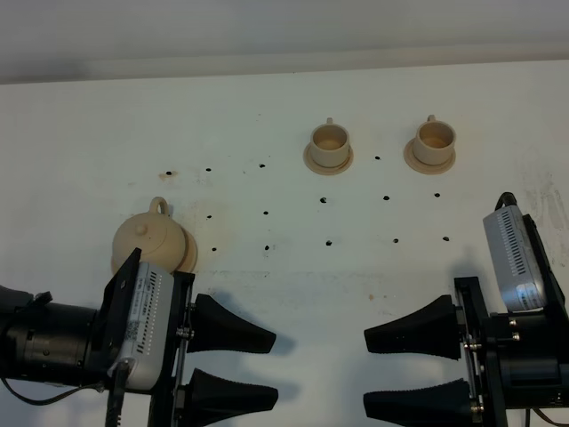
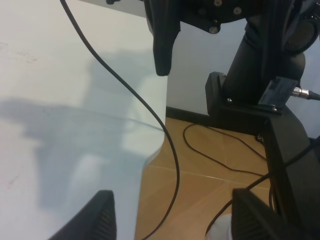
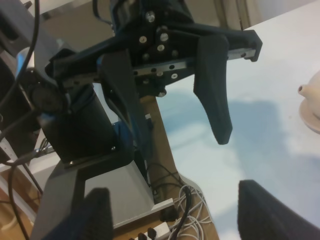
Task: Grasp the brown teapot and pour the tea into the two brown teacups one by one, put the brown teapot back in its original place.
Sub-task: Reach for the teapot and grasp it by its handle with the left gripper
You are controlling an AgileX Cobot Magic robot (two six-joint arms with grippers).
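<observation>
1. The left fingers stand spread wide apart and hold nothing, tips pointing across the white table toward the right fingers.
2. The right fingers are likewise parted and grip nothing (the two pairs face each other, well apart).
3. The brown teapot sits upright on its wide saucer, beyond the left fingers and to their outer side, untouched; the left wrist camera hides its lower edge.
4. Both teacups rest on small saucers far beyond the fingers: the first teacup past the gap between the pairs, the second teacup past the right fingers.
</observation>
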